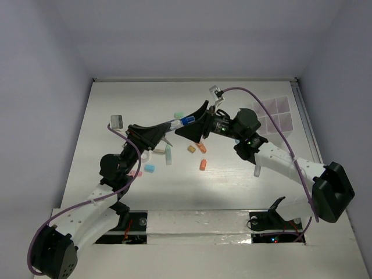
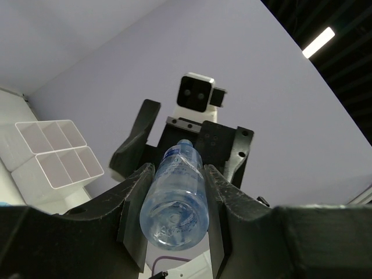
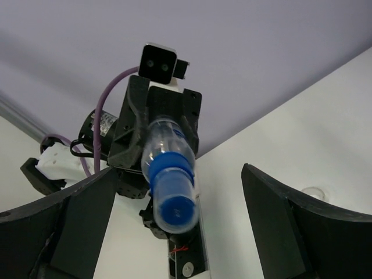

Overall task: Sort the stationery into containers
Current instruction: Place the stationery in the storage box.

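Left end effector (image 2: 177, 177) raised, level, clenched on clear cylindrical plastic bottle (image 2: 174, 209); blue cap (image 3: 174, 210) between right end effector (image 3: 180, 171) fingers, spread wide, released.

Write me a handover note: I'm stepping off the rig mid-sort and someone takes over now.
Left gripper: shut on the clear blue-capped bottle, held in the air.
Right gripper: open wide, fingers either side of the cap, not gripping.
Tray: far right of the table, compartments look empty.
Loose on the table: orange piece, mint piece, blue piece, several more.
Done: nothing sorted, apparently.
Left: likely hand over the bottle, tray it, then sort the rest.
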You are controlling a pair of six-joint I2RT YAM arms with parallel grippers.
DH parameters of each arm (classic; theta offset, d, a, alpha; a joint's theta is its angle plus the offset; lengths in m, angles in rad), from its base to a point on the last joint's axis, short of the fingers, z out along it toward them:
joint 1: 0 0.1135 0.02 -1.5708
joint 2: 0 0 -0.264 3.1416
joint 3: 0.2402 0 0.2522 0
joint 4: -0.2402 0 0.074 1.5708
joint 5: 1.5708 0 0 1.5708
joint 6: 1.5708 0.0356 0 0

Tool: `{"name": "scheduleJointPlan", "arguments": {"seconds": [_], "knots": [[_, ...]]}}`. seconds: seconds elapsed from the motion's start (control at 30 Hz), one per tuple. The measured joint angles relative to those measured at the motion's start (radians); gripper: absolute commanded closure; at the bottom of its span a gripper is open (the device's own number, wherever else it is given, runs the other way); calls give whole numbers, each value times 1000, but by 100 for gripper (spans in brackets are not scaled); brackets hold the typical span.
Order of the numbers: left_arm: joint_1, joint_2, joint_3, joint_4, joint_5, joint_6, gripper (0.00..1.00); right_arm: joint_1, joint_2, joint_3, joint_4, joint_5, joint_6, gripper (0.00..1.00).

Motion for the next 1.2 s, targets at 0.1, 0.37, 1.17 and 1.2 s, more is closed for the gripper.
{"name": "scheduleJointPlan", "arguments": {"seconds": [0.1, 0.37, 1.17, 1.2], "knots": [[-5, 0, 0, -8, -7, 5, 100, 11, 0, 16, -2, 14, -19, 17], [-14, 0, 0, -20, -13, 22, 100, 18, 2, 44, -48, 32, -55, 49], [-31, -150, 236, -627, -60, 404, 1, -93, -101, 203, -518, 232, -243, 100], [-31, -175, 261, -681, -75, 439, 1, -135, -110, 222, -563, 249, -257, 100]]}}
